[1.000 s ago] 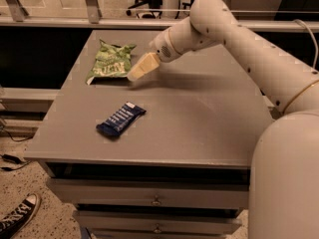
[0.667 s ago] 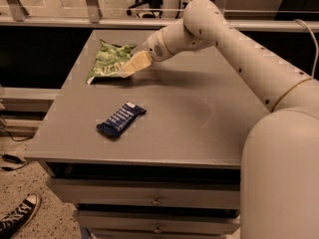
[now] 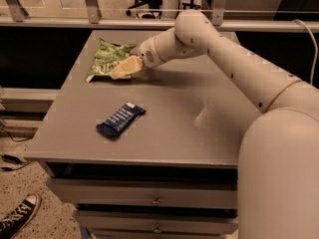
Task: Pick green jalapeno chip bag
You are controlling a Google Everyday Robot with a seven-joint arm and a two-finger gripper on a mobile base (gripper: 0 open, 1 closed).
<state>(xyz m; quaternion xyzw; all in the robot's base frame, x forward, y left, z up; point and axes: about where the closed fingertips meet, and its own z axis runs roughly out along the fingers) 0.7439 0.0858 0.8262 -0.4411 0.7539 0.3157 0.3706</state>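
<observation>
Two packets are seen on the table (image 3: 174,133): the green jalapeno chip bag (image 3: 103,59) at the far-left corner, a dark blue bar wrapper (image 3: 120,119) nearer the front. The hand (image 3: 124,68) is laid against the bag's right edge; apart or closed cannot be told. Risk: the light bag may be shoved off the left edge, or only a fold pinched and dropped.

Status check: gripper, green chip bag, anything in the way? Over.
Gripper at the green jalapeno chip bag, table's far left. Blue bar wrapper lies nearer, not in the way.
</observation>
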